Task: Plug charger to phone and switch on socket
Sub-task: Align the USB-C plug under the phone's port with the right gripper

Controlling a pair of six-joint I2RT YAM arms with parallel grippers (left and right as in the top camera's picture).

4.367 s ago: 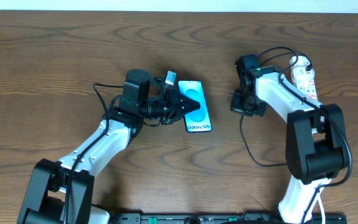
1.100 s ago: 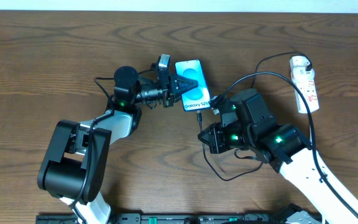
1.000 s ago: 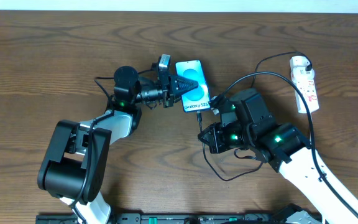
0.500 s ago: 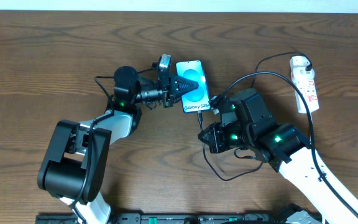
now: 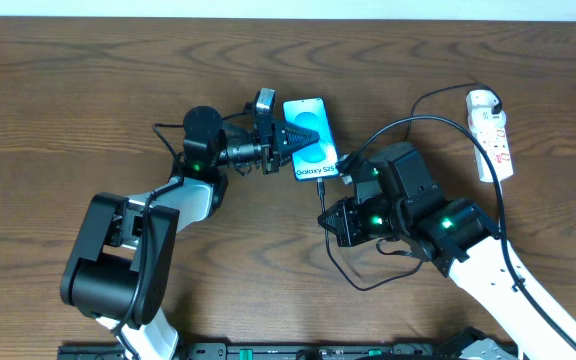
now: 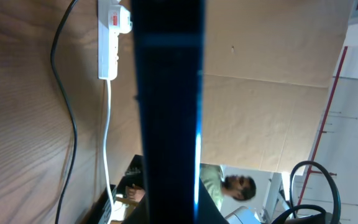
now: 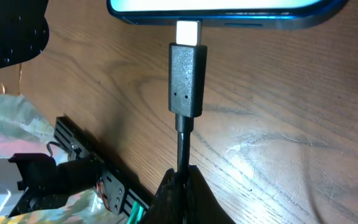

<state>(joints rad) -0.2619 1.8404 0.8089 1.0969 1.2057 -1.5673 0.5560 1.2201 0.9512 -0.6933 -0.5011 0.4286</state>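
The phone [image 5: 310,140], with its cyan screen, is held on its side edge by my left gripper [image 5: 286,135], which is shut on it. In the left wrist view the phone is a dark vertical band [image 6: 166,93]. My right gripper [image 5: 328,207] is shut on the charger cable [image 5: 413,125] just behind its connector [image 5: 322,186]. In the right wrist view the black connector [image 7: 186,81] points at the phone's bottom edge [image 7: 241,12]. Its metal tip [image 7: 188,31] meets that edge; how deep it sits I cannot tell. The white socket strip [image 5: 492,135] lies at the far right.
The cable [image 5: 353,280] loops over the table from the strip's top end [image 5: 483,98] and below my right arm. The left wrist view shows the strip [image 6: 109,43], its white cord [image 6: 107,143] and the black cable [image 6: 64,93]. The wooden table [image 5: 88,80] spreads left.
Since 4.4 s ago my right arm came from the strip to the phone with the cable, and my left gripper carried the phone slightly up. In the last second almost nothing moved.
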